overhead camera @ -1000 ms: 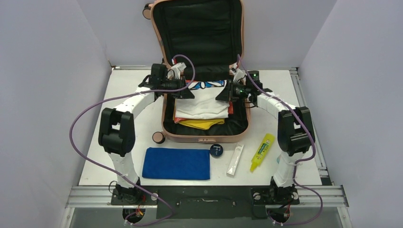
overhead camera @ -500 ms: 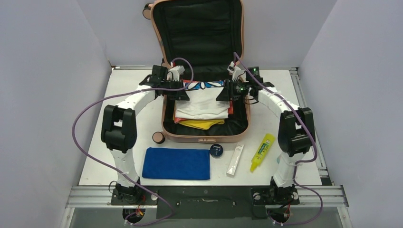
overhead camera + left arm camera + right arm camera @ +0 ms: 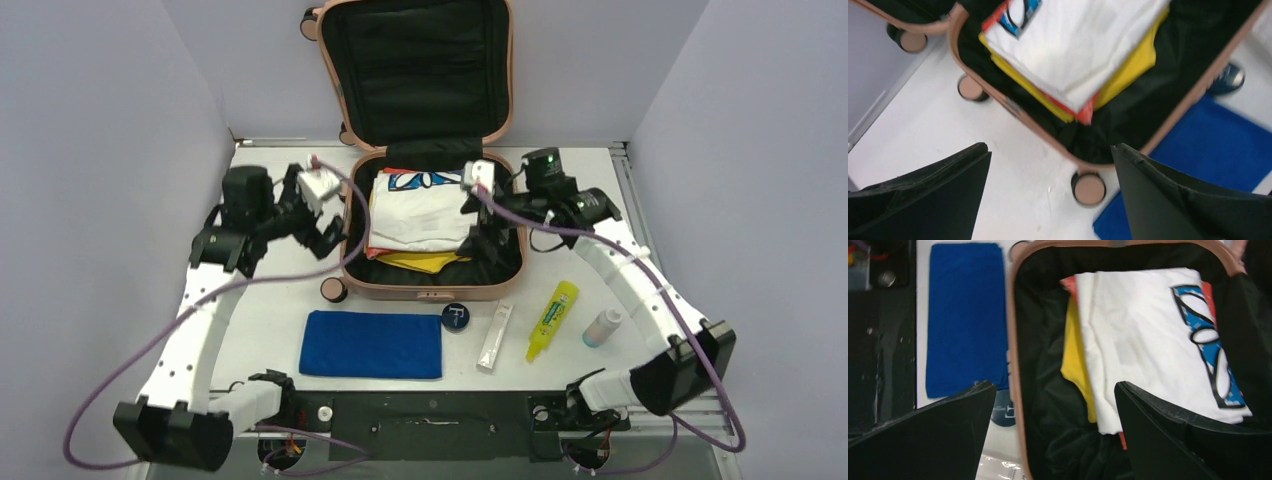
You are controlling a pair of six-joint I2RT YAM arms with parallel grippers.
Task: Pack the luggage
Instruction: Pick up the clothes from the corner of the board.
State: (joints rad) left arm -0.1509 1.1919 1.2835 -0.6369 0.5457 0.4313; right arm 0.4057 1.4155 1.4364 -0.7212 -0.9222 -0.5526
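The peach-pink luggage (image 3: 350, 262) lies open at the back of the table, its black-lined lid upright against the wall. Inside sits a folded stack: a white shirt (image 3: 425, 215) with a blue print on top, yellow and orange pieces under it. My left gripper (image 3: 328, 228) hangs open over the table just left of the luggage, near a peach wheel (image 3: 1089, 188), holding nothing. Over the right side of the luggage interior my right gripper (image 3: 482, 245) hangs open and empty. The wrist views show the white shirt (image 3: 1148, 330) and the rim (image 3: 1015, 365) below it.
In front of the luggage lie a blue towel (image 3: 370, 345), a round dark tin (image 3: 456, 317), a white sachet (image 3: 495, 337), a yellow bottle (image 3: 552, 320) and a small white bottle (image 3: 601, 328). Grey walls close in both sides.
Both grippers have let go of the white shirt and opened. The left arm swung out left of the luggage; the right rose but stayed over the luggage.
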